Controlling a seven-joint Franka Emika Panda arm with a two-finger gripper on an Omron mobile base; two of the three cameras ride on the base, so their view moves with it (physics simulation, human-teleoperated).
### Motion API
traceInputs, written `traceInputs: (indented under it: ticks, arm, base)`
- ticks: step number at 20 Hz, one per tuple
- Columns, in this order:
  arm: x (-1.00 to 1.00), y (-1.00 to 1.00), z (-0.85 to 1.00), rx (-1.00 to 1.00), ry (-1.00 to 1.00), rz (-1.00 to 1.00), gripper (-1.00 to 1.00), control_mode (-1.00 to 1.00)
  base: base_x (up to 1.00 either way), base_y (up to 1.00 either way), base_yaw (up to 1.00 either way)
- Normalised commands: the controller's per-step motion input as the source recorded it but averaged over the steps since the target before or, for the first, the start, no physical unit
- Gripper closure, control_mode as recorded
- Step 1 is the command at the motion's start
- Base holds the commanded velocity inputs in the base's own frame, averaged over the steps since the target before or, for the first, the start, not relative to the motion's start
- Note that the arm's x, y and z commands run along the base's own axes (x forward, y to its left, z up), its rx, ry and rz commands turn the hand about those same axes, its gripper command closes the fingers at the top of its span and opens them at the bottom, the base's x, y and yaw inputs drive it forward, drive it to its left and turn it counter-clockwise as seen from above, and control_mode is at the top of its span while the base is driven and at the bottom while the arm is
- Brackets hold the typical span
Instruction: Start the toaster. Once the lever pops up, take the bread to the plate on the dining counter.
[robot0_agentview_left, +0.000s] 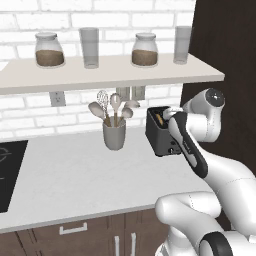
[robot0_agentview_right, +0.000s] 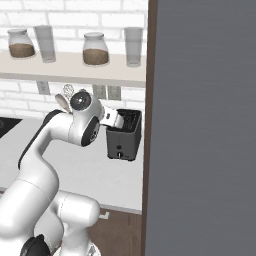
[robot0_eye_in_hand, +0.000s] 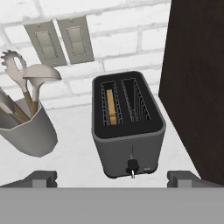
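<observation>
The black two-slot toaster (robot0_agentview_left: 159, 139) (robot0_agentview_right: 123, 140) (robot0_eye_in_hand: 129, 133) stands on the white worktop against a dark cabinet side. The bread (robot0_eye_in_hand: 111, 107) sits down in its left slot as a thin brown slice, and a sliver of the bread (robot0_agentview_left: 159, 119) shows from the left. The toaster's lever knob (robot0_eye_in_hand: 131, 165) is low on the front face. My gripper (robot0_eye_in_hand: 113, 178) (robot0_agentview_left: 168, 116) (robot0_agentview_right: 114, 119) hovers open just above and in front of the toaster, its fingertips (robot0_eye_in_hand: 43, 177) wide apart and holding nothing. The plate and the dining counter are out of view.
A grey utensil cup (robot0_agentview_left: 114, 135) (robot0_eye_in_hand: 27, 133) with spoons stands left of the toaster. The tall dark cabinet (robot0_eye_in_hand: 197, 87) (robot0_agentview_right: 200, 125) walls off the right. A shelf (robot0_agentview_left: 110, 75) with jars and glasses hangs overhead. A black cooktop (robot0_agentview_left: 7, 170) lies far left.
</observation>
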Motion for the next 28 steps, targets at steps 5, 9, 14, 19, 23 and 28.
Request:
traceInputs:
  ticks: [5,9,14,19,23,28]
  arm:
    - [0.00,0.00,0.00,0.00,0.00,0.00,-1.00,-1.00]
    - [0.00,0.00,0.00,0.00,0.00,0.00,-1.00,-1.00]
    - [0.00,0.00,0.00,0.00,0.00,0.00,-1.00,-1.00]
    - [0.00,0.00,0.00,0.00,0.00,0.00,-1.00,-1.00]
    - [0.00,0.00,0.00,0.00,0.00,0.00,-1.00,-1.00]
    - [0.00,0.00,0.00,0.00,0.00,0.00,-1.00,-1.00]
  base:
    - [0.00,0.00,0.00]
    - [0.00,0.00,0.00]
    - [0.00,0.00,0.00]
    - [0.00,0.00,0.00]
    - [0.00,0.00,0.00]
    - [0.00,0.00,0.00]
